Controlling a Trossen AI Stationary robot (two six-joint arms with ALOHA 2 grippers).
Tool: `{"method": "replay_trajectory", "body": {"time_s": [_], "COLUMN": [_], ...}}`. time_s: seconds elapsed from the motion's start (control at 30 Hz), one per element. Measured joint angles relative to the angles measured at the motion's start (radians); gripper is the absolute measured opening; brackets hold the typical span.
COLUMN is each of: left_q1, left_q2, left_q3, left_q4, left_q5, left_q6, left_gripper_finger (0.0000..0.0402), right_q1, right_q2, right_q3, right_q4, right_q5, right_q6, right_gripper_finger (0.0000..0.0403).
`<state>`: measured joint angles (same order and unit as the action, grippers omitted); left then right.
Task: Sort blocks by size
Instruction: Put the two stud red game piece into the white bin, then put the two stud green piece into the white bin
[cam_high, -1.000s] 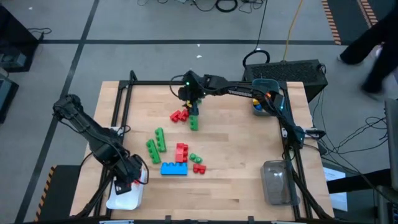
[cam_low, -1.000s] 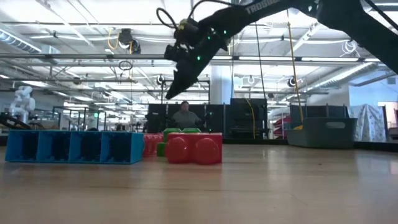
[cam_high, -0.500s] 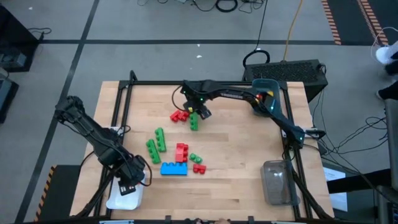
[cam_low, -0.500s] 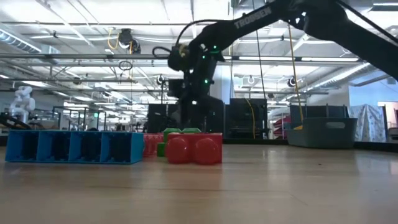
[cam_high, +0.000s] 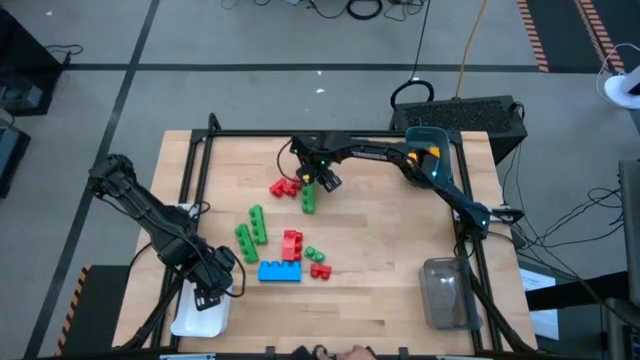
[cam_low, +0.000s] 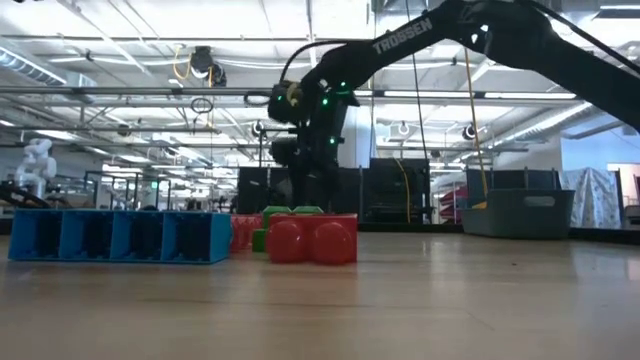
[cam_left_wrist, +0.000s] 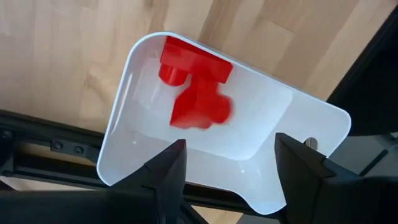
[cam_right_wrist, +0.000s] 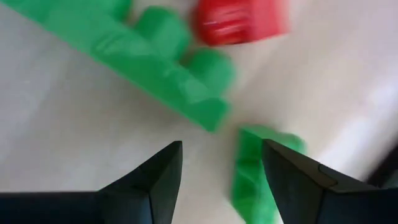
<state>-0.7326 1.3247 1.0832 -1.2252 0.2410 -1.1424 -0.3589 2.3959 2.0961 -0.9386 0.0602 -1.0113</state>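
Your left gripper (cam_left_wrist: 227, 168) hangs spread above the white tray (cam_left_wrist: 298, 127) holding red blocks (cam_left_wrist: 194, 87); your right gripper (cam_right_wrist: 217, 168) hovers spread over green blocks (cam_right_wrist: 155, 56).

The left arm bends low at the table's near left corner, its left gripper (cam_high: 207, 297) pointing down, fingers (cam_left_wrist: 168, 171) parted with nothing between them. The right arm reaches far across the table's back; the right gripper (cam_high: 310, 181) hangs down, fingers (cam_right_wrist: 155, 174) spread, empty.

2 blocks (cam_left_wrist: 194, 87) in the bin (cam_left_wrist: 143, 56) under the left gripper (cam_left_wrist: 227, 165).
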Motion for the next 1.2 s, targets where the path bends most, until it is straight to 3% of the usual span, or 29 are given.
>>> {"method": "replay_trajectory", "body": {"time_s": [0.3,0.43,0.87,1.2], "left_q1": [0.000,0.000,0.000,0.000], "left_q2": [0.000,0.000,-0.001,-0.001], "left_q3": [0.000,0.000,0.000,0.000], "left_q4": [-0.024,-0.022,-0.024,-0.035], "left_q5": [-0.015,-0.016,-0.061,-0.070], "left_q6": [-0.057,-0.057,-0.057,-0.056], "left_gripper_finger": [0.0198,0.0198,0.0199,0.0199], "right_q1": [-0.111,-0.139,-0.123,-0.122], "right_q2": [-0.002,0.008,0.041,0.054], "right_q3": [0.055,0.055,0.055,0.055], "right_q4": [0.010,0.013,-0.006,-0.044], "right_q5": [-0.014,-0.101,-0.141,-0.137], "right_q6": [0.023,0.041,-0.023,-0.007], "right_gripper_finger": [0.0205,0.0205,0.0202,0.0127]}}
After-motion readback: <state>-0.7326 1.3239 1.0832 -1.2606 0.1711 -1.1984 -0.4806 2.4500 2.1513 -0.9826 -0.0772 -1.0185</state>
